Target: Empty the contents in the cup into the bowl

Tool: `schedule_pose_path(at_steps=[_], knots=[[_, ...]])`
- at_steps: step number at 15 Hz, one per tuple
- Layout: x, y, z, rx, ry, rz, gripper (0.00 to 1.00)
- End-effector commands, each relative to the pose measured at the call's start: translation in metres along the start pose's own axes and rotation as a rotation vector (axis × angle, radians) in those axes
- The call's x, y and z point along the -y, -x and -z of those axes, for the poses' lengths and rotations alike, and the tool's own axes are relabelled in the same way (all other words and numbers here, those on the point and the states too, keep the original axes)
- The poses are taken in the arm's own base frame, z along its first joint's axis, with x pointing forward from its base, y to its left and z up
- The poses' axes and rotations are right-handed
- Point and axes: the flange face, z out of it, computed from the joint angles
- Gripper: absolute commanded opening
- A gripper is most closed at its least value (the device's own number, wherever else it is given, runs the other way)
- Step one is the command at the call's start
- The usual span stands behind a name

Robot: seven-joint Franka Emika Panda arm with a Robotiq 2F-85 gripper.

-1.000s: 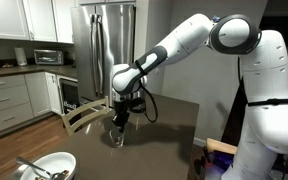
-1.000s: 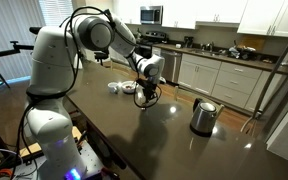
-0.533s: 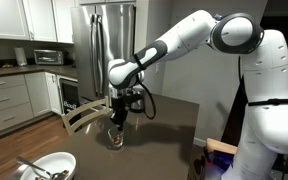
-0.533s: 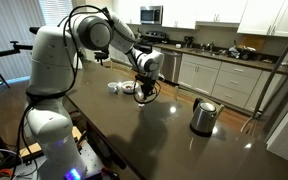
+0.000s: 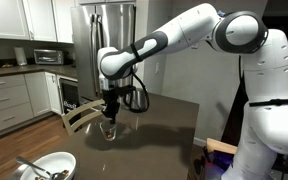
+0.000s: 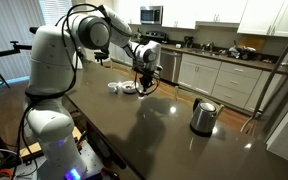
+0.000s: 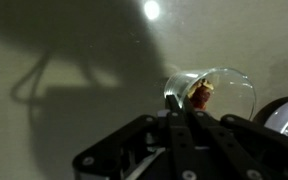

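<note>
In an exterior view the gripper (image 5: pixel 109 110) hangs left of centre with its jaws clenched on the cup (image 5: pixel 108 128), which is held upright just under the fingers and clear of the dark table (image 5: pixel 169 125). Against half a second ago, gripper and cup have shifted a little to the left and slightly higher. The bowl (image 5: pixel 64 160) sits unmoved in the lower left corner, well apart from the cup, with utensils lying in it.

In the exterior view from the opposite end, the gripper (image 6: pixel 141 80) is in the upper middle of the frame, higher than before, with the bowl (image 6: pixel 117 87) still just to its left. The cup is too small to make out here. The steel kettle (image 6: pixel 203 115) stands where it was, at right of centre.

In the wrist view the gripper (image 7: pixel 182 108) comes up from the bottom centre, gripping the near rim of the cup (image 7: pixel 224 92). The contents (image 7: pixel 200 95), a reddish-brown clump, lie inside the glass right beside the fingers. A pale round shape cut by the right edge cannot be identified.
</note>
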Motion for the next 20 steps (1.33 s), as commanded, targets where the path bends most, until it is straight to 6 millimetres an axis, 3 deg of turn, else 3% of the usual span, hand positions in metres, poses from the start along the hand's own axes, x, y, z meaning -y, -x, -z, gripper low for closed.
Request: schedule_pose_path(at_steps=[1, 5, 12, 16, 20], knots=[[0.03, -0.011, 0.028, -0.043, 0.106, 0.019, 0.05], [0.08, -0.025, 0.037, -0.115, 0.24, 0.06, 0.05], [0.176, -0.039, 0.021, -0.209, 0.363, 0.156, 0.05], [0.214, -0.043, 0.014, -0.279, 0.491, 0.196, 0.05], [0.234, -0.049, 0.015, -0.37, 0.622, 0.201, 0.05]])
